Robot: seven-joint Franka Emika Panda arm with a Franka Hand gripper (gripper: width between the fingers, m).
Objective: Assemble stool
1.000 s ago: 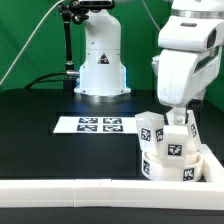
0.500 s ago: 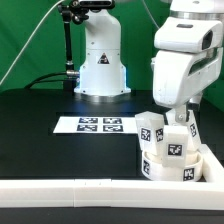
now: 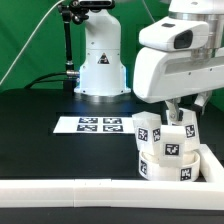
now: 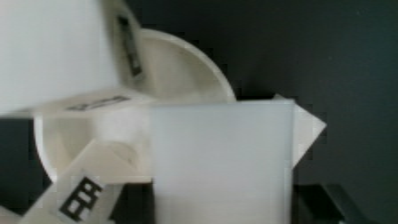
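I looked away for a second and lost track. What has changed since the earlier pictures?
The arm's wrist has turned, with the gripper staying low over the stool legs. Its fingers now grip a leg. The stool has shifted slightly; the marker board has not moved.

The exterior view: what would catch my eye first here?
The bulky white arm's fingers reach down among the white stool legs, standing by the rail at the exterior view's right. The marker board lies mid-table on the black table, before the arm's white base.
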